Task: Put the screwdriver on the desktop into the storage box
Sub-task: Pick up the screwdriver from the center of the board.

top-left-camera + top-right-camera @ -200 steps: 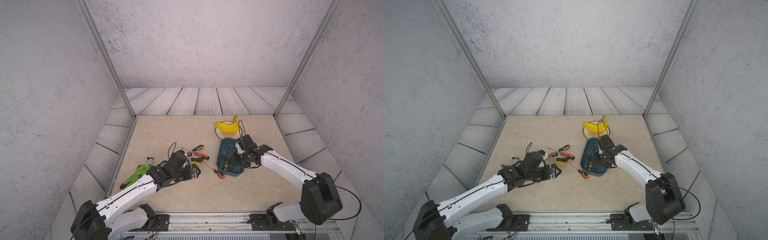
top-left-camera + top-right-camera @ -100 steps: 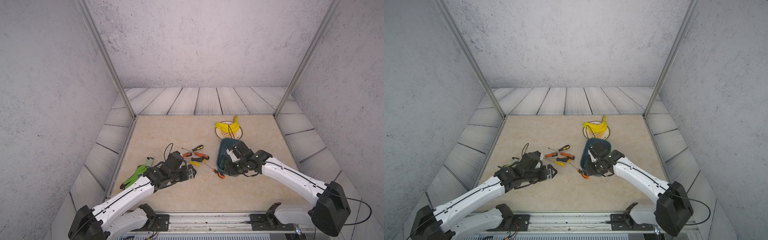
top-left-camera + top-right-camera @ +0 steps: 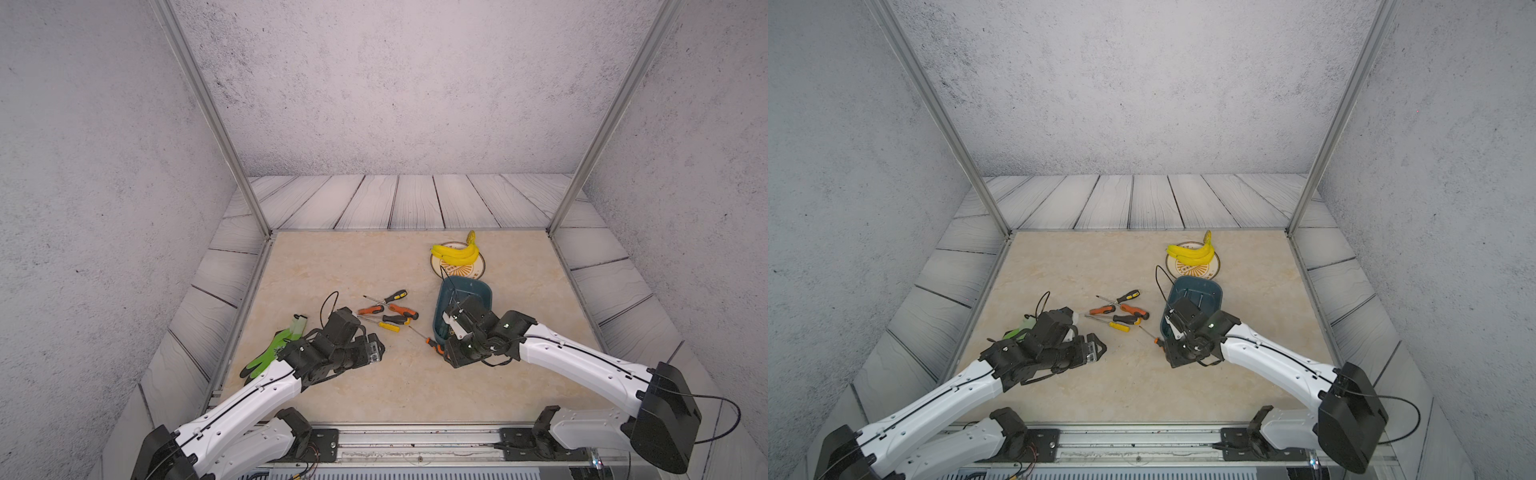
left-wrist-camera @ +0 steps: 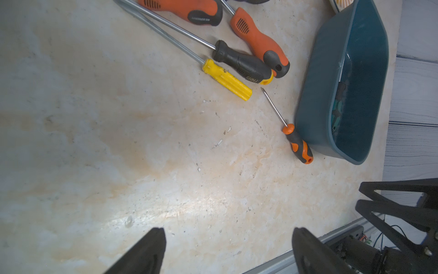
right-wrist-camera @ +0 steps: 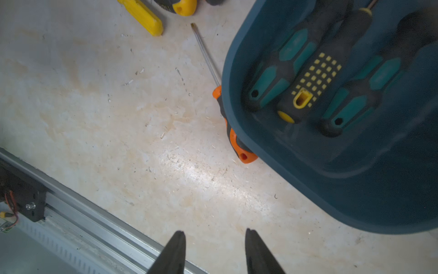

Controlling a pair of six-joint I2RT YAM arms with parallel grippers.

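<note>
Both arms sit low over the table (image 3: 357, 257), and neither carries anything. The left jaws stand spread wide and empty above bare table. Ahead of them lies a loose heap of screwdrivers (image 3: 395, 319). In it a yellow screwdriver (image 4: 226, 80) lies nearest, a black screwdriver (image 4: 239, 62) lies just beside it, and an orange screwdriver (image 4: 258, 40) lies beyond those. The right jaws are parted by a narrower gap with nothing between them, and they hang over the table just off the near end of the box (image 3: 484, 291). Between the two sets of jaws, closer to the right ones, lies the small screwdriver (image 4: 297, 144). It is orange and black and lies flat on the table outside the box. Its handle is tucked against the box's outer wall, partly hidden under the rim in the right wrist view, and its thin shaft points toward the heap. Inside the box, just ahead of the right jaws, three more lie side by side. A teal screwdriver (image 5: 279, 78) lies on either side of a dotted screwdriver (image 5: 315, 80), which is black with yellow squares. Beyond the box, on its far side from the right jaws, a plate (image 3: 478, 272) carries bananas (image 3: 455, 253). Behind the left jaws, beside that arm, a green glove (image 3: 270, 353) lies at the table's edge.
</note>
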